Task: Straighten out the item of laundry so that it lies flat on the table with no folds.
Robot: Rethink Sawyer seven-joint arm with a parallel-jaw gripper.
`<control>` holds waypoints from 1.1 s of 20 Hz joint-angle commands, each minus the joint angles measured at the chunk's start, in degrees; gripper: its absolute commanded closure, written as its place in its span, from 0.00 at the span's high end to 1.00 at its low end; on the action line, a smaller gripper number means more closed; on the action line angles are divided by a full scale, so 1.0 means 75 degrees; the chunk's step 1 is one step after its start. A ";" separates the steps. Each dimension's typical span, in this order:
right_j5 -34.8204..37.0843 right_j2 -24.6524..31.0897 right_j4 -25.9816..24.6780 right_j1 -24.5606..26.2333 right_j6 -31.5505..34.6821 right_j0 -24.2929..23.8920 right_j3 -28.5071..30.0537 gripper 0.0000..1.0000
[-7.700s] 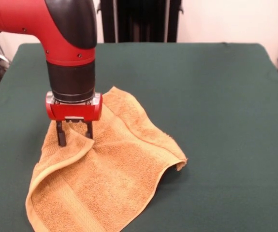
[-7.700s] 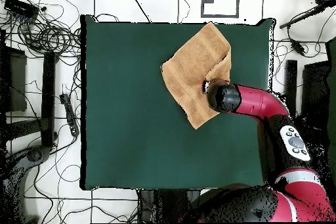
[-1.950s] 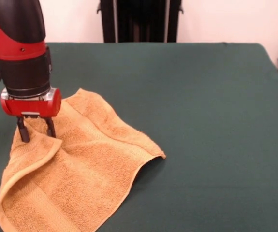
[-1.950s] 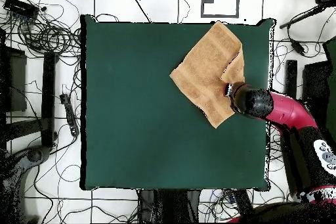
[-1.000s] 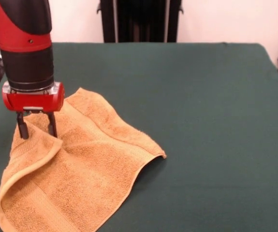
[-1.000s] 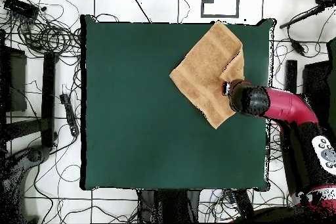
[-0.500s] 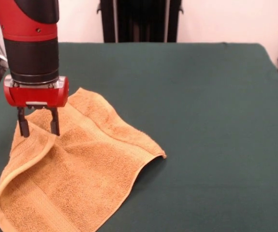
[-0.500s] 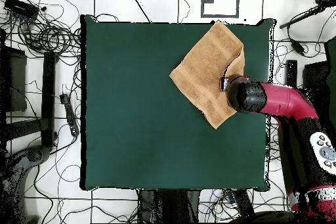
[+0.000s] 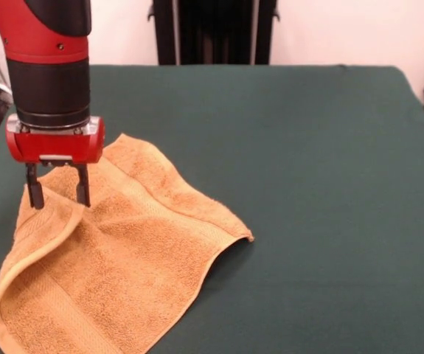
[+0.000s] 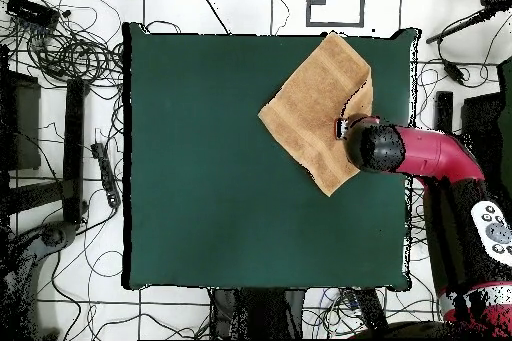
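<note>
The green table carries only an orange towel, lying near one corner, one edge folded over.

Towels: one is lying on the table, towel.
Tables: one is showing, table.
Arms: one is showing, arm.
Grippers: one is showing, gripper.

Bare table beside towel
</note>
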 commanded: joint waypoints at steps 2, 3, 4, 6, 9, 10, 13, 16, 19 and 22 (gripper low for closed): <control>0.0053 0.0197 -0.0455 0.0643 -0.0538 0.0226 0.0388 1.00; 0.0024 0.0210 -0.0477 0.0679 -0.0537 0.0200 0.0371 1.00; 0.0000 0.0216 -0.0507 0.0718 -0.0522 0.0181 0.0345 1.00; -0.0047 0.0249 -0.0577 0.0807 -0.0536 0.0130 0.0288 1.00; -0.0133 0.0283 -0.0694 0.0943 -0.0576 0.0050 0.0185 1.00; -0.0160 0.0306 -0.0734 0.0992 -0.0627 0.0006 0.0149 1.00; -0.0156 0.0427 -0.0852 0.1161 -0.0904 -0.0163 -0.0027 1.00; -0.0092 0.0575 -0.0900 0.1267 -0.1162 -0.0396 -0.0110 1.00; -0.0056 0.0658 -0.0935 0.1322 -0.1322 -0.0533 -0.0154 1.00; -0.0055 0.0703 -0.0998 0.1354 -0.1350 -0.0557 -0.0171 1.00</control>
